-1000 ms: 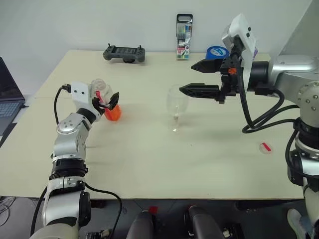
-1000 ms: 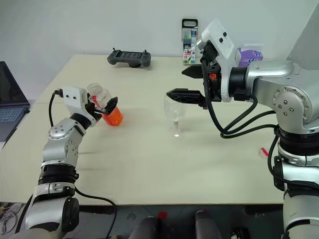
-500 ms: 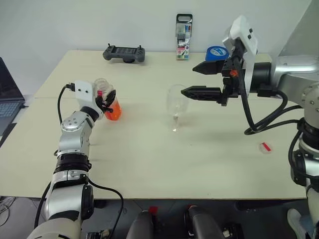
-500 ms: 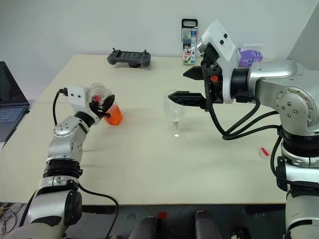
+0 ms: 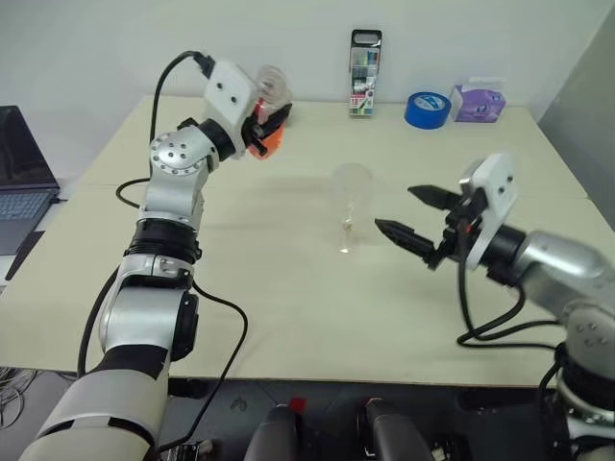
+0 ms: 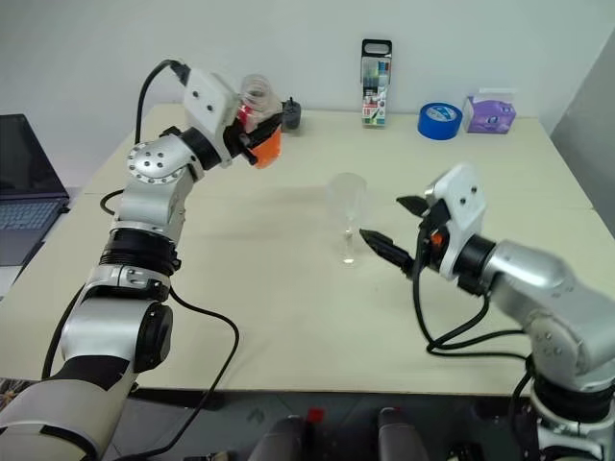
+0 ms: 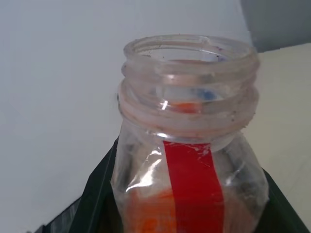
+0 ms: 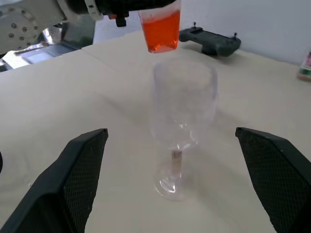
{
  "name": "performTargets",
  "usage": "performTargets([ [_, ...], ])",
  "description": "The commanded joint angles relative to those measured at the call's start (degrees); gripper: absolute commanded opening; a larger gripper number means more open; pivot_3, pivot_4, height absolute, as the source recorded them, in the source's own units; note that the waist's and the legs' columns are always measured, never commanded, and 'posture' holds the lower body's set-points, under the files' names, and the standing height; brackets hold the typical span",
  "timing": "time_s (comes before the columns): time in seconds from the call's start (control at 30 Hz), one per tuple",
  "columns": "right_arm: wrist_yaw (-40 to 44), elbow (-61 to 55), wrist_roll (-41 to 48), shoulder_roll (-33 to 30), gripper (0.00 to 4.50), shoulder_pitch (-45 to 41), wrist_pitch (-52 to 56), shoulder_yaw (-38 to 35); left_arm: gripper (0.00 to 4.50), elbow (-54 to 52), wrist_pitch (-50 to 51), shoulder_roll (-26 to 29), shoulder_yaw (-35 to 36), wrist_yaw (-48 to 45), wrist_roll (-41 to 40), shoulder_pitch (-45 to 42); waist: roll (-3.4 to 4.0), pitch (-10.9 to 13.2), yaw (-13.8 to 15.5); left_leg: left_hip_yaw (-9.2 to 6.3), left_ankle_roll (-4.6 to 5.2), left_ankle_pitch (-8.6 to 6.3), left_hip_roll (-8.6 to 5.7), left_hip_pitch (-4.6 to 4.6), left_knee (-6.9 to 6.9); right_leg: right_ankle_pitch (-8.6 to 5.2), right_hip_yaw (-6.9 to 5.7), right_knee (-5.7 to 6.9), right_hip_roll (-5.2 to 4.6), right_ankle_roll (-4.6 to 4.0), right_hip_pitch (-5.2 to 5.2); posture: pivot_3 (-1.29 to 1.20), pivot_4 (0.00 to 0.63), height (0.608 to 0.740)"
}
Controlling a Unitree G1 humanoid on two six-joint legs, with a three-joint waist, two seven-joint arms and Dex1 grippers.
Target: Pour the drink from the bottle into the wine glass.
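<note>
Left wrist view shows my left gripper (image 5: 264,123) clamped on the uncapped bottle (image 7: 189,160), lifted; my right gripper (image 5: 408,213) gapes empty beside the glass (image 5: 352,192), stem ahead of its fingertips; closing askew could topple it, and tilting early spills drink (image 8: 160,31).

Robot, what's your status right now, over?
Left hand shut on the bottle, raised, uncapped, drink inside. Right hand open beside the wine glass, empty. Nothing between them.
</note>
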Motion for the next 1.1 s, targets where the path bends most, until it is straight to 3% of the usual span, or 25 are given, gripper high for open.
performTargets([
  [0.03,-5.82,-1.95,-6.68,3.79,4.5,0.66,-8.47,4.72,1.72,3.85,-8.75,-0.16,-2.58,1.21,4.42,-3.43,0.0,0.0,-0.38,0.01,0.0,0.0,0.05,0.01,0.0,0.0,0.03,0.0,0.08,0.0,-0.01,0.0,0.15,0.74],
  [0.17,-7.11,0.03,-13.1,4.98,4.5,1.18,-16.06,8.79,1.72,8.63,-14.95,-0.93,-4.71,2.46,7.71,-5.1,0.01,0.0,-0.4,0.06,0.0,0.0,0.17,-0.04,-0.01,0.0,-0.05,-0.01,0.26,0.0,-0.05,0.0,0.15,0.74],
  [0.43,-6.18,3.64,-16.12,5.38,4.5,2.02,-21.05,10.24,1.71,13.62,-25.62,-0.56,-8.97,7.84,15.74,-6.88,0.0,0.0,-0.2,0.05,0.0,0.0,0.16,-0.05,0.01,0.01,-0.08,-0.02,0.27,0.0,-0.02,0.0,0.15,0.74],
  [0.7,-4.4,4.12,-15.37,5.46,4.5,2.06,-20.62,10.13,1.71,16.77,-31.05,-0.23,-12.82,13.56,22.58,-8.97,0.0,0.0,-0.2,0.05,0.01,0.0,0.17,-0.04,0.01,0.01,-0.09,-0.01,0.28,0.0,-0.02,0.0,0.15,0.74],
  [1.1,-3.1,2.54,-12.33,5.91,4.5,2.78,-17.32,9.97,1.71,19.76,-33.85,1.75,-20.28,30.97,36.04,-12.9,0.0,0.0,-0.21,0.04,0.01,0.0,0.18,-0.05,0.01,0.01,-0.11,0.0,0.28,0.01,-0.02,0.0,0.15,0.74],
])
